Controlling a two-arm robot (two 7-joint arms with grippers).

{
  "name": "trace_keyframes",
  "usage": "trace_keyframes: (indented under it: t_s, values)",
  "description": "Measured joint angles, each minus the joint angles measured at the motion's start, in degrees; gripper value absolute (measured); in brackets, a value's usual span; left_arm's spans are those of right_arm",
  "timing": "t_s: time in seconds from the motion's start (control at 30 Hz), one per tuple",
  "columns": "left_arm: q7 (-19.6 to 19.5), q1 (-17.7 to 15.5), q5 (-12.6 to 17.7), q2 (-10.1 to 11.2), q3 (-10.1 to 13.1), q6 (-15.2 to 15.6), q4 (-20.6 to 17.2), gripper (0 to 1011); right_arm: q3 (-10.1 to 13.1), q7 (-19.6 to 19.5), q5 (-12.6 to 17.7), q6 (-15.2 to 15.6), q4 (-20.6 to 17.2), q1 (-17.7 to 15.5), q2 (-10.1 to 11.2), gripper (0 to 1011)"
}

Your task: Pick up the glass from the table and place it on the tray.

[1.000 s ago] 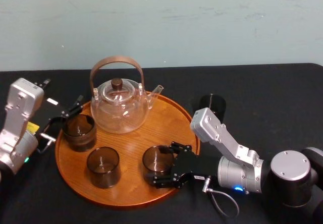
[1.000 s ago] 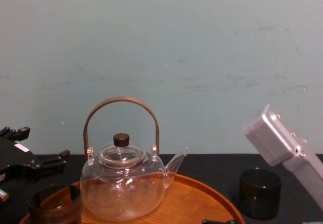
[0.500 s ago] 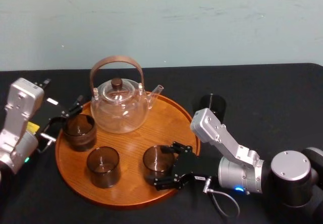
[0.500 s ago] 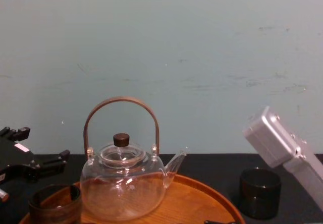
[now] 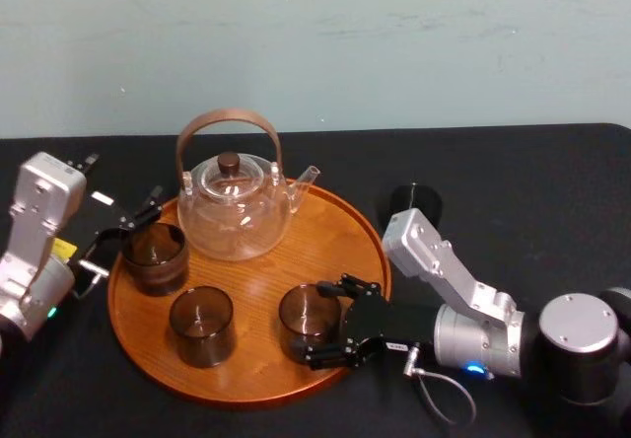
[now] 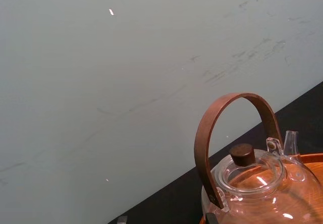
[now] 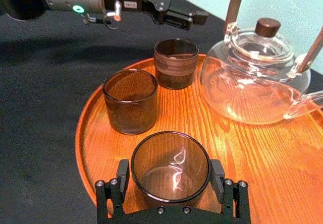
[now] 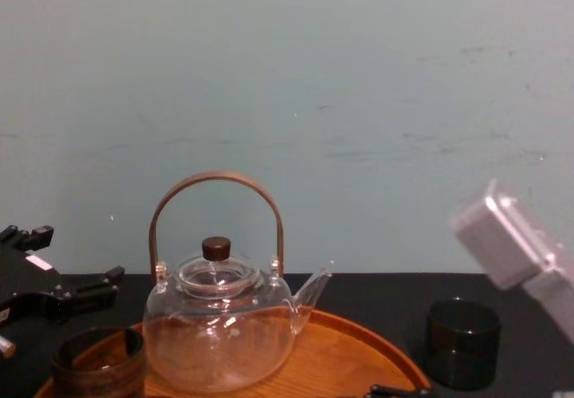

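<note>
Found the glass standing upright on the tray, near its front-right rim. Spotted right gripper low at that rim, jaws spread, one finger on either side of the glass. Read that as released, not clenched. Could not confirm whether the pads touched the glass wall; looked like slivers of gap in the right wrist view. Lost the glass base there behind the gripper body.

Counted a second tumbler and a brown cup on the tray's left half, with the teapot at the back. Noted another dark tumbler off the tray on the table, partly masked by the right arm's silver link in the head view and seen whole in the chest view.

Placed left gripper just beside the tray's left rim, near the brown cup, prongs apart, holding nothing.

Got the teapot cropped in the left wrist view: handle, lid and upper body, the rest cut by the frame edge. Saw the tray's front cut off in the chest view, with the right arm's link clipped at the frame's right side.
</note>
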Motion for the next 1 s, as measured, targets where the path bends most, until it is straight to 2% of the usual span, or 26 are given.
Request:
trace_keyframes:
  t_s: [0.1, 0.37, 0.43, 0.7, 0.73, 0.83, 1.0]
  values:
    - [0.00, 0.00, 0.00, 0.00, 0.00, 0.00, 0.00, 1001, 0.48, 0.49, 0.66, -0.59, -0.96, -0.60, 0.85, 1002]
    - [0.00, 0.00, 0.00, 0.00, 0.00, 0.00, 0.00, 1001, 2.73, 1.84, 3.39, -2.86, -5.31, -3.62, 5.14, 1002]
    - [0.00, 0.00, 0.00, 0.00, 0.00, 0.00, 0.00, 1001, 3.03, 1.88, 3.66, -3.06, -5.72, -3.90, 5.49, 1002]
    - [0.00, 0.00, 0.00, 0.00, 0.00, 0.00, 0.00, 1001, 7.31, 1.87, 7.99, -5.96, -10.03, -8.02, 9.91, 1002]
    - [0.00, 0.00, 0.00, 0.00, 0.00, 0.00, 0.00, 1001, 7.31, 1.87, 7.99, -5.96, -10.03, -8.02, 9.91, 1002]
    - [0.00, 0.00, 0.00, 0.00, 0.00, 0.00, 0.00, 1001, 9.54, 0.95, 9.89, -6.85, -11.44, -10.14, 11.30, 1002]
    - [0.00, 0.00, 0.00, 0.00, 0.00, 0.00, 0.00, 1001, 11.72, -0.57, 11.32, -7.38, -12.32, -12.06, 12.26, 1002]
